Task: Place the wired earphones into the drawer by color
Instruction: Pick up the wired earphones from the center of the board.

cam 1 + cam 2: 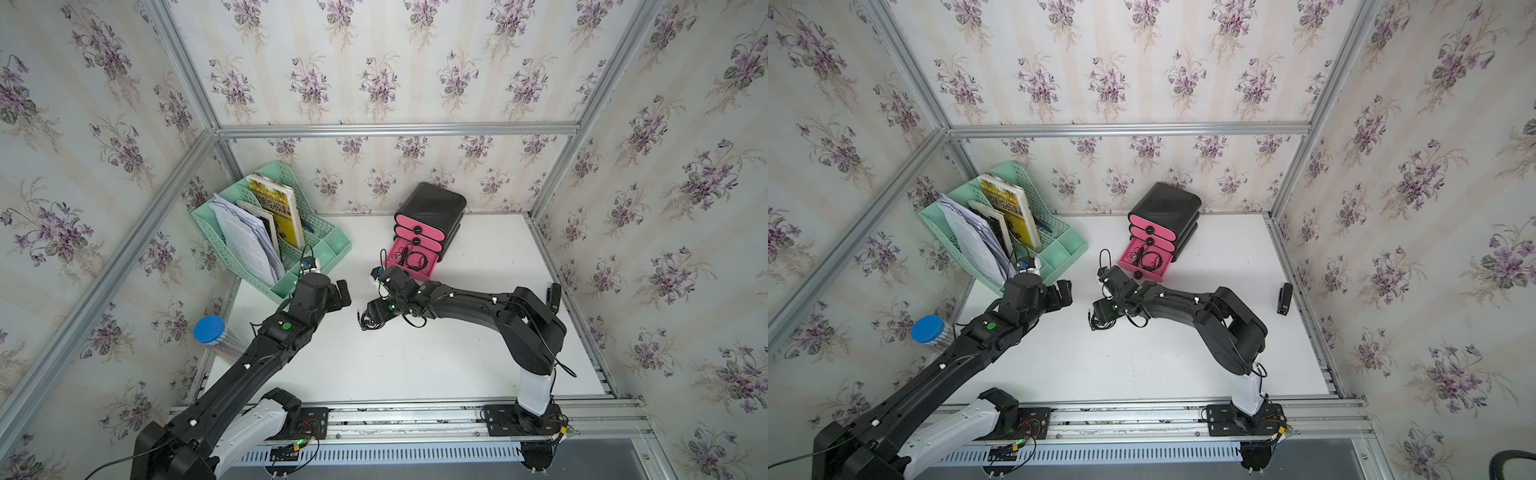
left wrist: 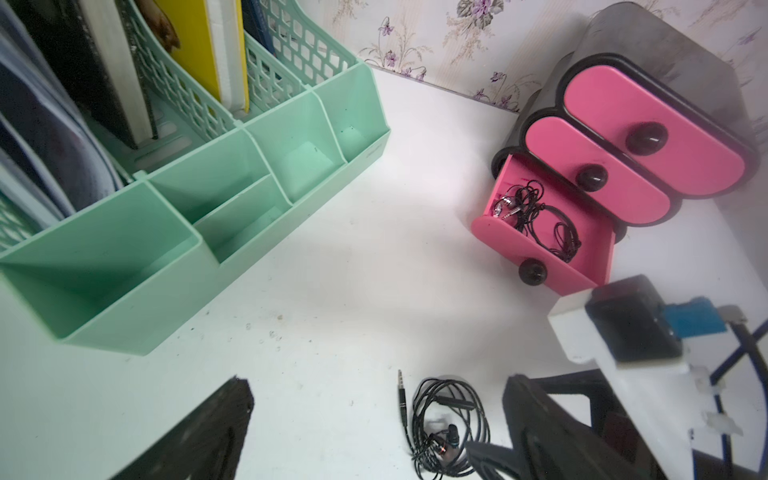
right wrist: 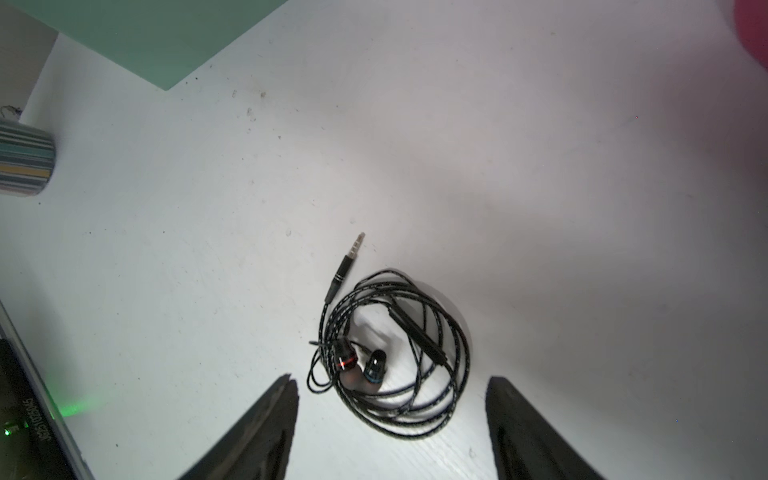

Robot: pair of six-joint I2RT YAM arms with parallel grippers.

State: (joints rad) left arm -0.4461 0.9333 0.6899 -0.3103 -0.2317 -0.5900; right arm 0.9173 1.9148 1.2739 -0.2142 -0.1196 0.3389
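The right pincer (image 3: 392,380) stands released, jaws astride the black earphones (image 3: 415,331) coiled on the surface (image 3: 540,166), seemingly poised to clench them. The bottom drawer (image 2: 494,232) sits pulled out with other black sets (image 2: 528,199) inside, matching the colour. The left pincer (image 2: 380,386) hangs released and empty

1. A white table (image 1: 415,365) with small dark specks carries everything.
2. A black drawer cabinet (image 1: 432,205) with pink fronts stands at the back edge, its bottom drawer pulled out.
3. A mint-green file rack (image 1: 332,249) sits left of the cabinet, apart from it.
4. A coil of black earphones (image 3: 390,353) lies in front of the cabinet, slightly to its left.
5. A black stapler (image 1: 1284,298) lies well right of the cabinet.
6. A striped can (image 1: 209,330) with a blue lid stands far left of the cabinet.
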